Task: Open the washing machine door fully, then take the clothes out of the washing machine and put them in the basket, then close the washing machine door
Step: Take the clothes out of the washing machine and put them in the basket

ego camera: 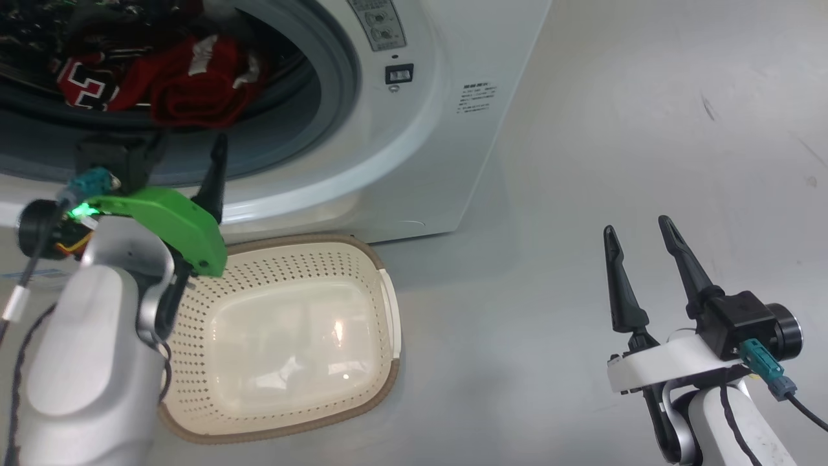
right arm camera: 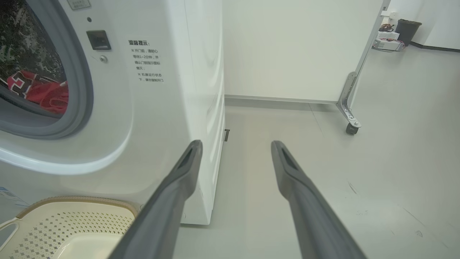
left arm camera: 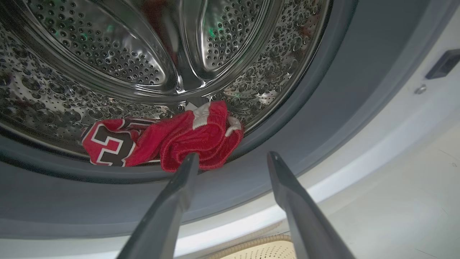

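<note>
at the lower edge of the washing machine (ego camera: 420, 162) opening, head view: red clothes (ego camera: 187, 84) heaped, left gripper (ego camera: 184, 152) spread wide, empty, just before them; right gripper (ego camera: 637, 226) released, apart from the basket (ego camera: 381, 285). left wrist view: likely soft, light, limp; best pinched at the bunched near fold. right wrist view: nothing grasped.

My right hand (right arm camera: 235, 144) hangs spread wide above the floor (right arm camera: 377, 162) beside the washing machine (right arm camera: 169, 118). Red clothes (right arm camera: 48, 96) lie in its drum (right arm camera: 32, 46); the basket (right arm camera: 77, 200) sits at its foot.
</note>
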{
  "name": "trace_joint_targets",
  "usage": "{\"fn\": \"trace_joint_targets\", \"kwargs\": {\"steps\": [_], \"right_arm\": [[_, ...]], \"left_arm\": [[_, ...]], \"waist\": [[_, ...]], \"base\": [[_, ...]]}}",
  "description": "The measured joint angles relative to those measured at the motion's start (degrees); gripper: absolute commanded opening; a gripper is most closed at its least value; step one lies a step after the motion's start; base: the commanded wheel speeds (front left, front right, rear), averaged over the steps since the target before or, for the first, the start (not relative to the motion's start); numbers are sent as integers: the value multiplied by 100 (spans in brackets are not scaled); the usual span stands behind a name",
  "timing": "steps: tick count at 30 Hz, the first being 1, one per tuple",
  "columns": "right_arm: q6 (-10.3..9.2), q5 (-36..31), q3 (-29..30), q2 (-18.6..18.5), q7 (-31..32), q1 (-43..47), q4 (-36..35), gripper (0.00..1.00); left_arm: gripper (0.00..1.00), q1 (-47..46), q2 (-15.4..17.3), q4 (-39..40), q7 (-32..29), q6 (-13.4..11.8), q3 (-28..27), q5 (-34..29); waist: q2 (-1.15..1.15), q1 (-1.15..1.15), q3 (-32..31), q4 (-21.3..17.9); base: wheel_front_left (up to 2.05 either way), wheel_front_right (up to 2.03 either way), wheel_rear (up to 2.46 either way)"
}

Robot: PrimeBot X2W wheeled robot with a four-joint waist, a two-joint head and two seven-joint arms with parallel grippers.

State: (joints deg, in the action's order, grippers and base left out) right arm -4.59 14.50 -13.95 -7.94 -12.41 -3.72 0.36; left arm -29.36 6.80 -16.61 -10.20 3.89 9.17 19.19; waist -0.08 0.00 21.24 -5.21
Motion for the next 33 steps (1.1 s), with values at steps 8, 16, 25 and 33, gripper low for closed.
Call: {"fn": "trace_joint_targets", "kwargs": {"steps": [8, 16, 25, 33], "right_arm": [[52, 59, -23, 170, -59, -327, 5, 100], [101, 120, -65, 283, -121, -581, 100, 100], [152, 176, -34, 338, -177, -812, 260, 100], [175, 176, -14, 364, -180, -908, 400, 100]], "left_arm": [[100, -1166, 406, -381, -573, 82, -224, 75], [100, -1921, 716, -758, -921, 143, -307, 80], [100, -2323, 831, -1346, -1196, 146, -336, 80], [0, -2616, 867, -1739, -1293, 136, -361, 60]], "waist": [[0, 0, 623, -472], [0, 0, 1137, -864], [0, 0, 1547, -1136], [0, 0, 1646, -1206]], "base": [[0, 0, 0], [0, 0, 0], [0, 0, 0], [0, 0, 0]]}}
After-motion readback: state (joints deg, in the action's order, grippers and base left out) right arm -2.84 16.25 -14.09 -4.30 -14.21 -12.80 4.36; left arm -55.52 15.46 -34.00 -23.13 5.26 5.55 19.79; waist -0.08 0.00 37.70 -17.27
